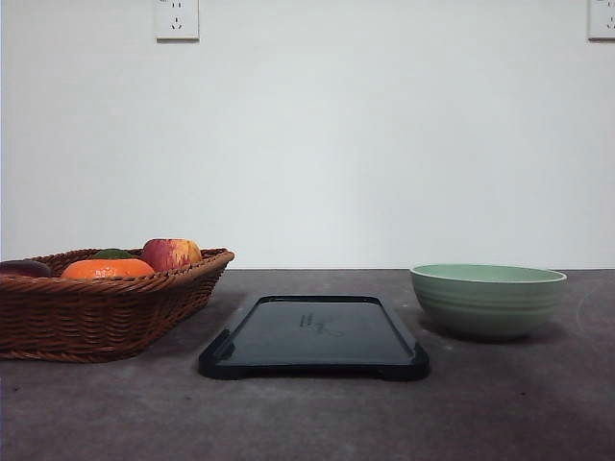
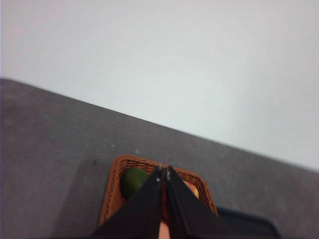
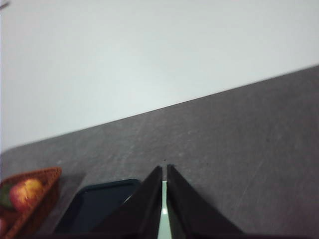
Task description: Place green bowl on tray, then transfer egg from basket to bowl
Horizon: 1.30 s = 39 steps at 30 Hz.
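The green bowl (image 1: 488, 299) sits empty on the table (image 1: 307, 418), right of the bare tray (image 1: 314, 336). The basket (image 1: 106, 312) at left holds an apple (image 1: 171, 254), an orange (image 1: 107, 269) — egg not discernible. Left gripper (image 2: 164, 171) and right gripper (image 3: 164, 169): jaws pressed together, nothing held.

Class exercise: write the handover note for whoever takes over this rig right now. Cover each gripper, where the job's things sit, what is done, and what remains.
Left gripper: shut, empty, held up short of the basket.
Right gripper: shut, empty, above the table near the green bowl.
Green bowl: on the table, to the right of the tray, not on it.
Tray: centre, bare.
Basket: left, holding an apple, an orange and other produce; no egg can be made out.
Done: nothing.
Left: bowl onto tray, then egg from basket into bowl.
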Each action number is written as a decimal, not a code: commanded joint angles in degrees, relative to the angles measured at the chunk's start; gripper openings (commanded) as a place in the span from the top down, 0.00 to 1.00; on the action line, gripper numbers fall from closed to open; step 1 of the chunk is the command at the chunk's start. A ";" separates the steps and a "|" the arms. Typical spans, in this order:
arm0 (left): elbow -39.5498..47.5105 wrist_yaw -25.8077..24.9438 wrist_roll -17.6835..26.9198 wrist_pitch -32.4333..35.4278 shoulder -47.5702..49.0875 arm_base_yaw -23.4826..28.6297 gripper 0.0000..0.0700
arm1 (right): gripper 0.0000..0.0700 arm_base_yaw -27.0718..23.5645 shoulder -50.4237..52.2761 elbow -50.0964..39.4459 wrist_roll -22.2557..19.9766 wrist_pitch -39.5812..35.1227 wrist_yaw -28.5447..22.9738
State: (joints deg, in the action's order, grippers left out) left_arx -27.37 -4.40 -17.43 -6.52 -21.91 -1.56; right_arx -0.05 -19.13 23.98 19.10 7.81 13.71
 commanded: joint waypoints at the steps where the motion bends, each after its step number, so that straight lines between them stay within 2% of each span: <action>1: -3.32 -0.46 3.92 -0.85 -2.49 -0.15 1.00 | 0.99 0.04 -2.49 2.30 -5.33 0.35 1.31; 8: -12.67 -9.26 6.01 -6.97 -12.47 -1.72 1.00 | 0.99 0.58 -12.73 10.29 -14.19 3.79 6.37; 12: -16.09 -11.53 8.60 -11.25 -17.45 -3.48 1.00 | 0.99 2.27 -18.05 13.36 -19.21 7.04 6.47; 19: -18.82 -12.63 18.72 -19.42 -24.19 -7.44 1.00 | 0.99 8.18 -24.41 15.46 -30.76 12.50 6.78; 24: -19.19 -12.59 28.30 -25.50 -27.27 -11.15 1.00 | 0.99 13.04 -26.88 15.46 -36.17 16.18 1.55; 27: -19.19 -12.59 33.21 -26.72 -27.70 -12.49 0.98 | 0.93 14.95 -27.26 15.46 -37.93 17.82 -1.93; 29: -19.19 -12.59 33.96 -26.11 -27.69 -12.76 0.81 | 0.76 15.44 -27.22 15.46 -38.01 17.99 -3.38; 30: -19.19 -12.59 33.91 -25.55 -27.68 -12.76 0.69 | 0.67 15.55 -27.20 15.46 -37.99 17.99 -3.69; 32: -19.19 -12.57 33.93 -24.81 -27.67 -12.76 0.51 | 0.55 15.56 -27.19 15.46 -37.74 18.00 -3.69; 33: -19.19 -12.57 33.93 -24.54 -27.67 -12.76 0.48 | 0.52 15.56 -27.19 15.46 -37.52 18.01 -3.69; 36: -19.19 -12.57 33.90 -24.27 -27.67 -12.76 0.47 | 0.51 15.56 -27.19 15.46 -37.01 18.01 -3.71; 39: -19.19 -12.57 33.78 -24.22 -27.67 -12.76 0.47 | 0.51 15.56 -27.19 15.46 -33.54 17.99 -3.98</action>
State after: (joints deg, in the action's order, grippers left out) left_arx -45.47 -16.75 15.67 -31.42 -49.32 -14.13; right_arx 15.29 -46.09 38.35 -16.83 26.28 9.92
